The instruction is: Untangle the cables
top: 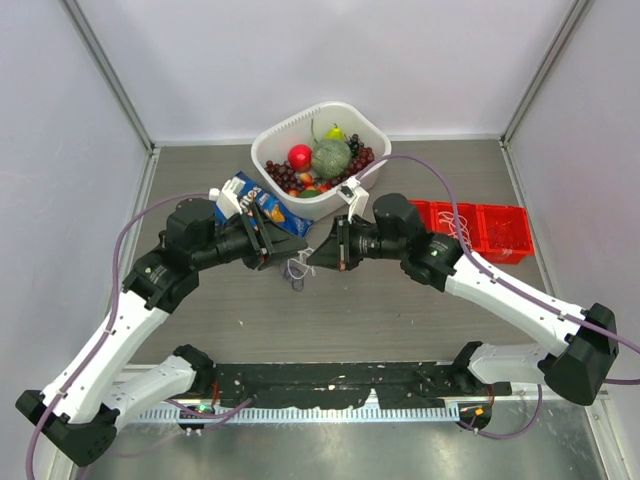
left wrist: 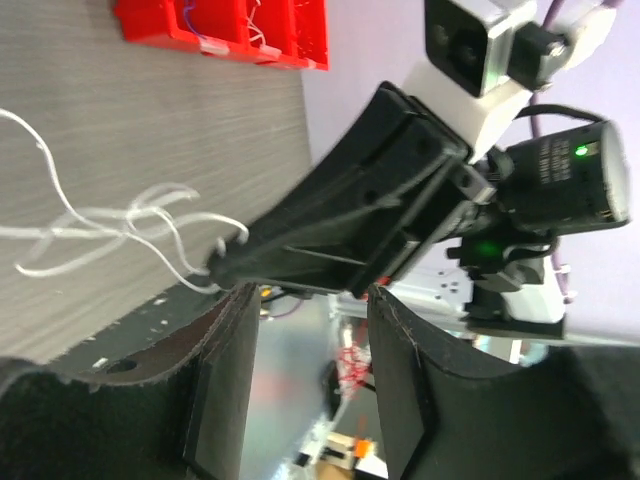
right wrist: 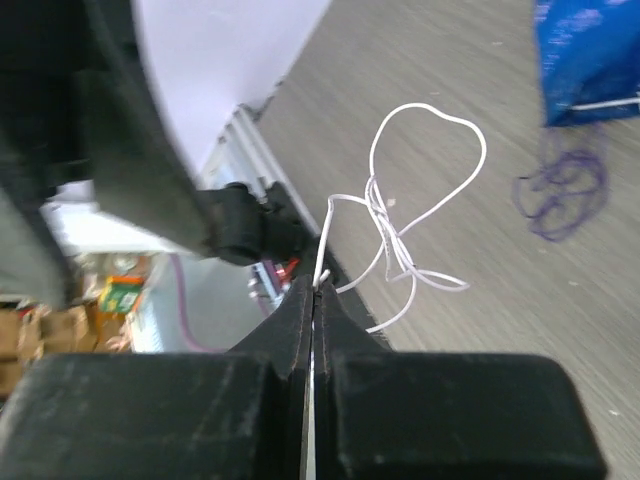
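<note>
The right gripper (right wrist: 315, 285) is pressed together on one end of the white cable (right wrist: 383, 210), whose knotted loops are strung from the tips toward the frame's upper right (the purple cable (right wrist: 560, 185) is seen apart, below the blue bag (right wrist: 590, 50)). The left gripper (left wrist: 310, 300) is held spread and empty, the tangle being found by the right gripper's tips.

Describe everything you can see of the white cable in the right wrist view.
The white cable is a thin, string-like wire, snarled into a small knot with one open loop and loose tails. One end is pinched between the shut fingers of the right gripper; the rest trails over the grey table, apart from the purple cable.
</note>
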